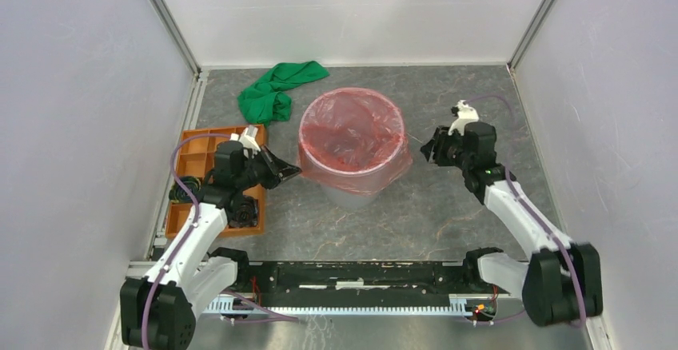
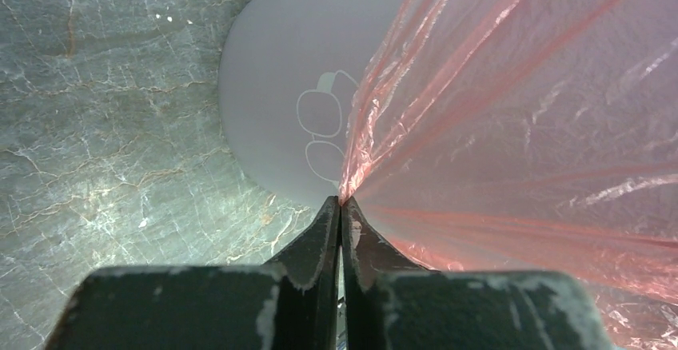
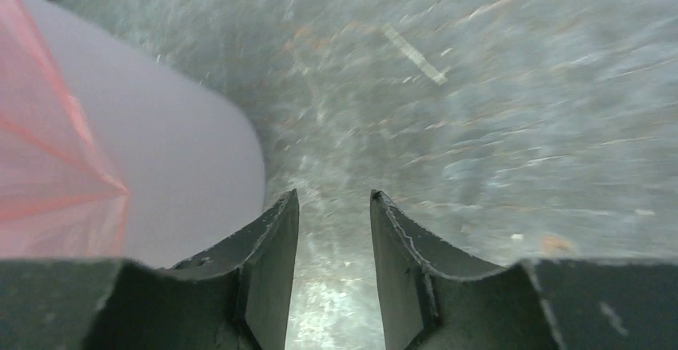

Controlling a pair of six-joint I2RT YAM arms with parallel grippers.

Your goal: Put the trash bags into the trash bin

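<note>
Far left on the worktop [image 1: 448, 206]: an orange compartment tray [image 1: 190, 152], partly under the left arm, no part of this job. Behind it, toward the back wall, a crumpled green cloth [image 1: 276, 93], likewise to be left alone. Next, the left tool [image 2: 341, 206]: clamped fully together on a pinch of the red trash bag [image 1: 352, 130], right at the hem, with folds fanning out taut from the pinch across the wrist view. Just beyond the tips, the bare grey wall of the trash bin [image 1: 356, 192]. In the centre, seen from above: bin upright, bag already seated inside it, mouth spread open and turned over the rim, skirt hanging down the outside most of the way round. Judged to be the settling stage, nearly finished: drawing the hem down on the left side. To do it well, pull downward and slightly outward along the wall, slowly, never stretching the thin film to tearing; grip at the hem rather than deeper in; watch for the light bin tipping or sliding toward the left arm. On the right, the right tool [image 3: 334, 206]: parted to a moderate gap, gripping nothing, hovering just beside the bin's right wall, apart from the bag. Best used there as a counter-hold, or for taking the opposite hem and evening out the overhang.
</note>
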